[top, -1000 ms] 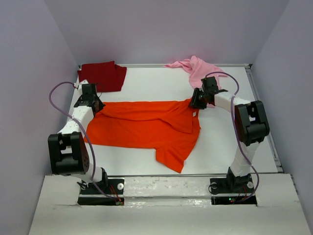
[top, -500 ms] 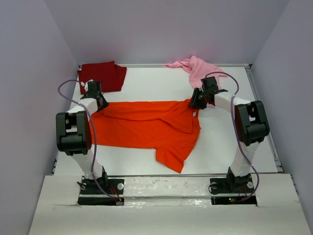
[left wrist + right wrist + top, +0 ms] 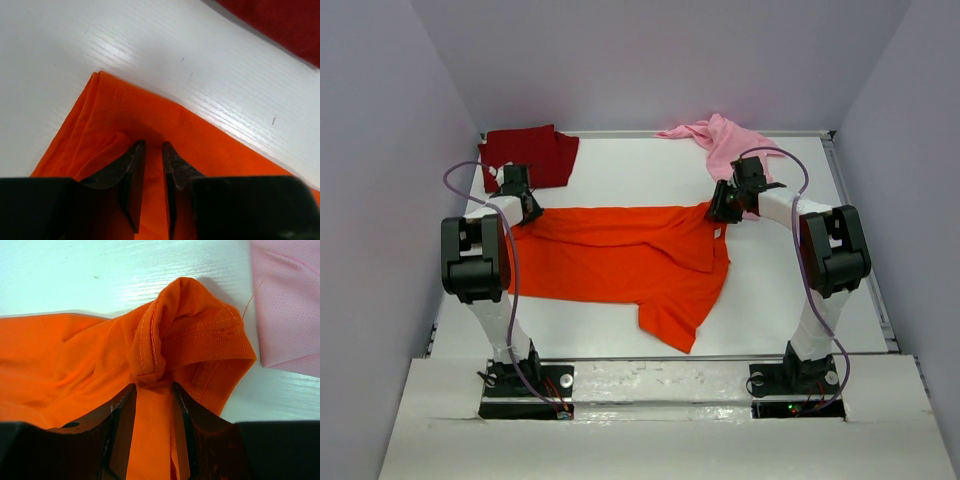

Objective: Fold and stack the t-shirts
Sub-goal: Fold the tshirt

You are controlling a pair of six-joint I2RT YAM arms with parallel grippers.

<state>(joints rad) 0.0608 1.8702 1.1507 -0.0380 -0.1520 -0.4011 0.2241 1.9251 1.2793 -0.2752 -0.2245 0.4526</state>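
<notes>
Orange t-shirt lying spread mid-table. Cloth looking soft, light and limp, so likely best taken by far corners. Right gripper pinching bunched stitched edge. Left gripper sitting over far-left corner of shirt, jaws narrowly apart; cannot tell if gripping. Dark red t-shirt lying at far-left corner of table, pink t-shirt lying crumpled at far-right.

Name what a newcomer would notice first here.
The bright orange t-shirt, spread partly folded across the middle of the white table, dominates. The right tool pinches a bunched far-right corner of it, while the left tool stands nearly shut over its far-left corner. A dark red t-shirt lies folded at the far left, a crumpled pink t-shirt at the far right.
</notes>
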